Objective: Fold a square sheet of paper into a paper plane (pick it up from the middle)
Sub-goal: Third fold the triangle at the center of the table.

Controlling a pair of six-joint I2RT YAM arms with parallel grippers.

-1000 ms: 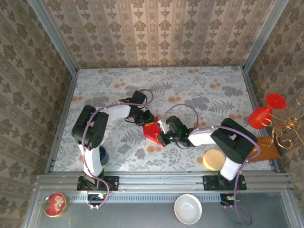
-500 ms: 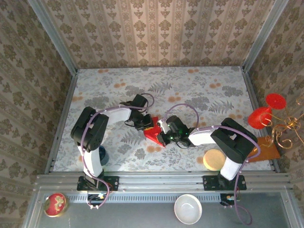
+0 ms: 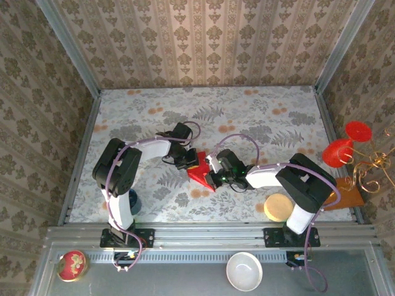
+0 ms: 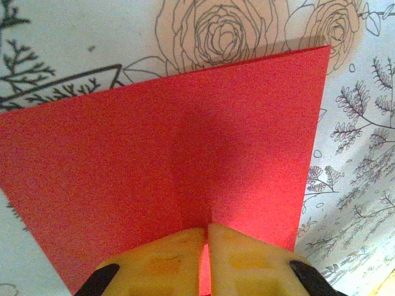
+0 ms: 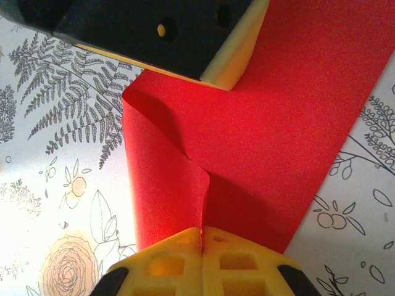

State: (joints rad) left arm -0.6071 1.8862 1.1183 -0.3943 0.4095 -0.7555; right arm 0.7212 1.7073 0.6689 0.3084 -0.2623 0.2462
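Top view: red paper sheet point(image 3: 199, 175), seemingly part-folded, mid-frame on tabletop point(image 3: 265, 117) between left gripper point(image 3: 190, 162) and right gripper point(image 3: 210, 171). Left wrist: left gripper clenched on sheet, bottom centre. Right wrist: right gripper pinching a raised fold, bottom centre.

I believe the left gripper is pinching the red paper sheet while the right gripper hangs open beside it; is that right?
Not quite: the right gripper is shut on the red paper sheet too, pinching a raised fold, as the right wrist view shows. The left gripper does pinch it.
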